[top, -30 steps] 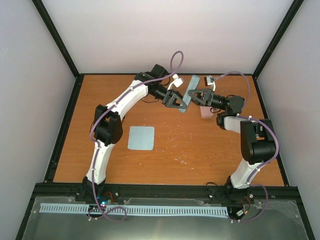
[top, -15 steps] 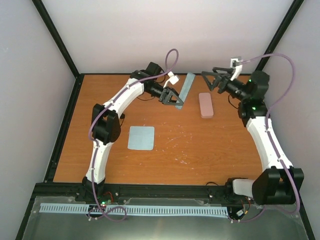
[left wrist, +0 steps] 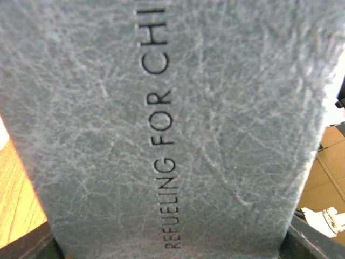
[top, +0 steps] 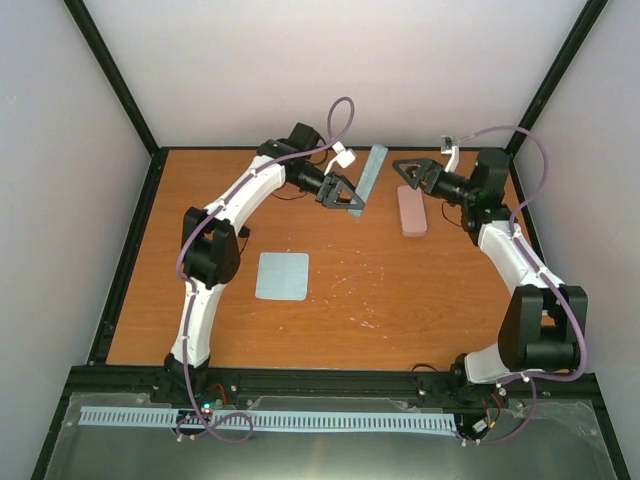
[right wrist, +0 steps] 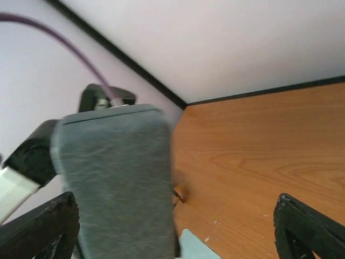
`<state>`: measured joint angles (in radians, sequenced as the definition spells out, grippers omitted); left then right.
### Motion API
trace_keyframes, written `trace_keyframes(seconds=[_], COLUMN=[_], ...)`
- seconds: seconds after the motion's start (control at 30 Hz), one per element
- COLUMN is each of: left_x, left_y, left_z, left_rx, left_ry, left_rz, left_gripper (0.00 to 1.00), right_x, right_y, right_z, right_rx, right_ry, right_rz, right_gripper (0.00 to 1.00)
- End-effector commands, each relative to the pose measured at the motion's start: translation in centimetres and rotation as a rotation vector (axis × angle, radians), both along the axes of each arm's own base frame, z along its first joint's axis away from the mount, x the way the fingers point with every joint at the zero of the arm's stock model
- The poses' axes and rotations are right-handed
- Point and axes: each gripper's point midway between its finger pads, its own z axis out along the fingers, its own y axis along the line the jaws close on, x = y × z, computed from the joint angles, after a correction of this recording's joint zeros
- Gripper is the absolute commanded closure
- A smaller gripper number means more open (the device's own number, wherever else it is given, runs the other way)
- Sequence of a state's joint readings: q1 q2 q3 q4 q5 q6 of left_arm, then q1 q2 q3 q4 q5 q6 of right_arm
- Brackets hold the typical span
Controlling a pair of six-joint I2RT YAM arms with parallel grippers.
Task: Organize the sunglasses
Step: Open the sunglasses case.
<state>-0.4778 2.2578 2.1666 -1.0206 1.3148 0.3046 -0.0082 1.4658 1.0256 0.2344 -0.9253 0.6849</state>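
Presently the left gripper (top: 340,192) is clamping the near end of the blue-grey case (top: 373,172) at the far middle of the table (top: 450,300). Its fingers (left wrist: 27,248) are closing in against the two long edges of the case. In the left wrist view the case's grained surface is filling almost the whole picture, and stamped letters are running along it, reading "REFUELING FOR CHI" before the edge cuts them off. In the right wrist view the case is being held tilted up in front of the pale wall, with the left gripper behind it.

The right gripper (top: 405,175) is hovering to the right of the blue-grey case, apart from it and pointing left toward it. Its jaws are spread wide and are holding nothing. It is hanging just beyond the far end of the pink case (top: 411,210), which is lying flat on the table.

A square light-blue cloth (top: 282,275) is lying flat nearer the arms' bases, left of centre and well apart from both cases.

As for the sunglasses, none of the views is showing them, so where they are lying I cannot tell.
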Motion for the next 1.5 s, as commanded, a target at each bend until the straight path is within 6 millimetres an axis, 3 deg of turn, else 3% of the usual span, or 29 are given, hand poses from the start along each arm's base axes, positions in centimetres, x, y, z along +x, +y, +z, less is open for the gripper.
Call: trace_keyframes(seconds=[0.0, 0.3, 0.73, 1.0, 1.23, 1.33, 1.47], left_x=[-0.5, -1.4, -3.1, -2.6, -2.3, -2.4, -2.4], left_y=[0.1, 0.0, -1.4, -1.9, -2.0, -2.0, -2.0], left_z=[3.6, 4.6, 4.4, 3.4, 3.4, 3.4, 3.5], left_rx=[-0.073, -0.134, -0.151, -0.14, -0.15, -0.15, -0.15], left_ry=[-0.072, -0.024, -0.002, 0.014, 0.025, 0.026, 0.024], left_rz=[-0.018, -0.059, -0.115, -0.114, -0.119, -0.119, -0.119], left_gripper=[0.6, 0.61, 0.62, 0.65, 0.67, 0.68, 0.67], right_x=[-2.8, -3.6, -3.7, -5.5, -5.7, -5.5, -5.4], right_y=[2.5, 4.4, 6.3, 6.8, 6.9, 6.9, 6.9], right_z=[2.4, -0.1, 1.1, 2.6, 2.6, 2.5, 2.5], right_rx=[-0.071, -0.099, -0.032, 0.001, 0.012, 0.009, 0.01], right_ry=[-0.121, -0.168, -0.203, -0.233, -0.223, -0.222, -0.219], right_rz=[0.137, 0.247, 0.37, 0.449, 0.462, 0.455, 0.455], right_gripper=[0.03, 0.04, 0.07, 0.06, 0.05, 0.14, 0.39])
